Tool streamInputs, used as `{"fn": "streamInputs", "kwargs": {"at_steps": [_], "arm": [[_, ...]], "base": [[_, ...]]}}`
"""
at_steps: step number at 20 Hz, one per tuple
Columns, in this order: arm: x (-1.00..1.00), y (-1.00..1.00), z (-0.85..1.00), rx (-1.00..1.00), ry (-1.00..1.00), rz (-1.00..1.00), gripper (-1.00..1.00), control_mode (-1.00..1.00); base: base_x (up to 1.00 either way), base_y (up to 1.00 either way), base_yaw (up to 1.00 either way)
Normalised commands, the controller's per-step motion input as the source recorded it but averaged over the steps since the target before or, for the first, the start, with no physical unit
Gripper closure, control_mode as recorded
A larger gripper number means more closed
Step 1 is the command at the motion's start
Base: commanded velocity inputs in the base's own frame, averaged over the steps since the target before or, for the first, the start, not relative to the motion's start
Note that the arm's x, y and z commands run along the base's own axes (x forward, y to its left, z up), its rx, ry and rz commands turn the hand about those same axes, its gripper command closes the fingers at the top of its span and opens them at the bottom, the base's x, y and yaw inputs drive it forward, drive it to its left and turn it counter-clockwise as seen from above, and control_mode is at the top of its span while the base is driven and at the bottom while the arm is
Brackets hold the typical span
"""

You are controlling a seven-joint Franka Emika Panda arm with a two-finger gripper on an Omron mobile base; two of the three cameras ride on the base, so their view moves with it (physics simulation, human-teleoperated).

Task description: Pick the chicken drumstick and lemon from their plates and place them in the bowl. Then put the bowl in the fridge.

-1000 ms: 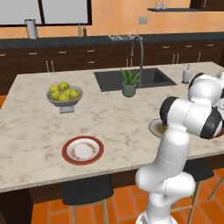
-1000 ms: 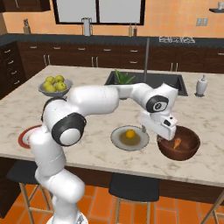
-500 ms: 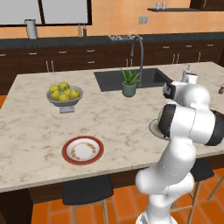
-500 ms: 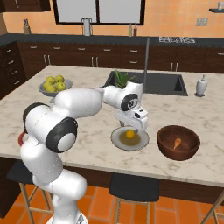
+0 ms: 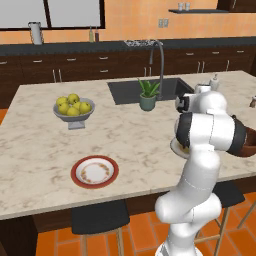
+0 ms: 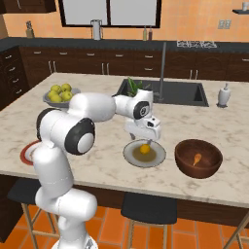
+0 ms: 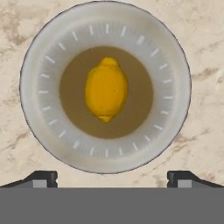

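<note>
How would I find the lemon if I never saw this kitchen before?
Look at the marble island counter, on the side toward the stools, between the red-rimmed plate and the dark wooden bowl. A grey-beige plate sits there, and the lemon lies alone on it, more orange than the yellow-green fruits piled further left.

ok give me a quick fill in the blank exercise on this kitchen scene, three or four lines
1. The lemon lies in the middle of the grey-beige ____.
2. The chicken drumstick already lies inside the dark wooden ____.
3. The gripper hangs right above the lemon with its jaws ____.
4. The red-rimmed plate holds ____.

Missing words: plate; bowl; open; nothing
</note>
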Motion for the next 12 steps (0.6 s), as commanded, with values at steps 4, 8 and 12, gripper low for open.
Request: {"fn": "streamInputs", "kwargs": {"at_steps": [4, 8, 12], "arm": [[0.33, 0.0, -0.43, 0.0, -0.03, 0.07, -1.0, -1.0], [0.11, 0.0, -0.48, 0.0, -0.09, 0.08, -1.0, -1.0], [0.17, -0.28, -0.31, 0.0, -0.02, 0.1, -1.0, -1.0]], "base": [[0.0, 0.0, 0.0], [0.0, 0.0, 0.0], [0.0, 0.0, 0.0]]}}
